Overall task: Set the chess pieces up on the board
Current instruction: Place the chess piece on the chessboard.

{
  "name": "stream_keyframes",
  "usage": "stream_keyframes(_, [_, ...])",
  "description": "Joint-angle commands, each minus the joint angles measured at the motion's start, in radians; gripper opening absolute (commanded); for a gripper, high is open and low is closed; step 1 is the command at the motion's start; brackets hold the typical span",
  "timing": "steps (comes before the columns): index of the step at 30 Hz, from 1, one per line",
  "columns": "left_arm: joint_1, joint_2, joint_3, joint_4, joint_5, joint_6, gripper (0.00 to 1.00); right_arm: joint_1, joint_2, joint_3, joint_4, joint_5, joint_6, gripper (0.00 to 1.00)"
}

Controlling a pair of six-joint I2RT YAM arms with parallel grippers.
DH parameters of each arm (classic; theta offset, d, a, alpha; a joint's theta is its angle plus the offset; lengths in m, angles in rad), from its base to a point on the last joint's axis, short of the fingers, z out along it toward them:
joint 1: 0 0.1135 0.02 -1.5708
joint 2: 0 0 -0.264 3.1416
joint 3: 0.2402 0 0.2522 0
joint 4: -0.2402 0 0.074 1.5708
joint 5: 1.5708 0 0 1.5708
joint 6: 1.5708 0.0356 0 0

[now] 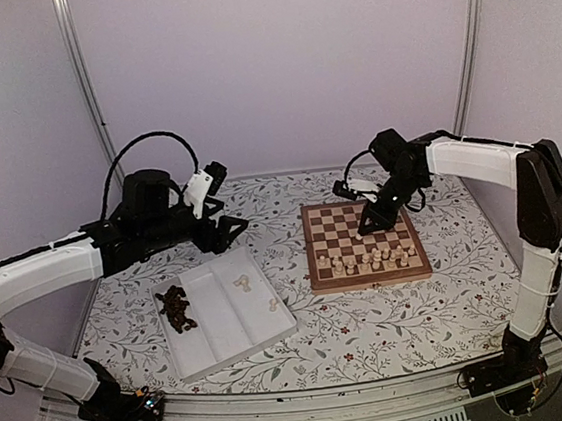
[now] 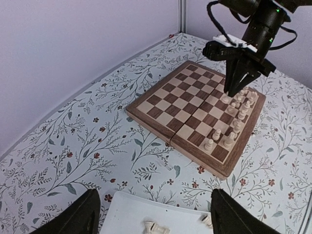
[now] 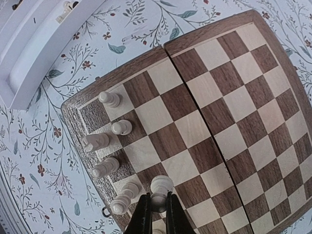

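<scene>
- Dark chess pieces: a loose heap in the left compartment of the white tray. None are on the board. I judge them the biggest share of what is left to do.
- Left gripper: it hovers over the far end of the tray. In the wrist view its fingers are spread wide and hold nothing.
- Spare pale chess pieces: a few lie in the tray's other compartments, just below and in front of my left fingers. At least one lies tipped on its side. The left arm is much the nearer to them.
- Board: it lies flat to the right of the tray, well apart from it. Its far rows are bare.
- Placed pale pieces: they stand upright in the two rows by the near rim.
- Right gripper: it is still raised over the middle of the board, short of those rows, with its fingers pinched together on one pale piece.
- Held piece: it is upright between the pads, its long axis parallel to the fingers, held up clear of the standing pieces. Its base does not yet touch a square. Once the fingers part, I judge a straight lift the safest way out.
</scene>
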Motion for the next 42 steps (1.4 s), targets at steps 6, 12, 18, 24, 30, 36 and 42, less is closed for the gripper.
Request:
stream_keyframes(6, [0.004, 0.018, 0.032, -0.043, 0.031, 0.0, 0.79, 0.045, 0.092, 0.055, -0.067, 0.04, -0.021, 0.03])
stream_keyframes(12, [0.005, 0.035, 0.042, -0.055, 0.052, -0.003, 0.78, 0.05, 0.118, 0.062, -0.081, 0.06, -0.025, 0.03])
stream_keyframes(18, [0.005, 0.049, 0.051, -0.068, 0.058, -0.004, 0.78, 0.053, 0.139, 0.068, -0.1, 0.063, -0.025, 0.03])
stream_keyframes(24, [0.005, 0.057, 0.058, -0.077, 0.064, -0.005, 0.78, 0.057, 0.148, 0.067, -0.107, 0.062, -0.025, 0.03])
stream_keyframes(30, [0.005, 0.062, 0.061, -0.082, 0.068, -0.007, 0.77, 0.057, 0.151, 0.068, -0.112, 0.057, -0.024, 0.04])
stream_keyframes(36, [0.004, 0.069, 0.069, -0.094, 0.077, -0.009, 0.77, 0.06, 0.158, 0.069, -0.114, 0.057, -0.02, 0.06])
stream_keyframes(42, [0.004, 0.073, 0.069, -0.094, 0.081, -0.012, 0.77, 0.062, 0.164, 0.071, -0.111, 0.057, -0.016, 0.08])
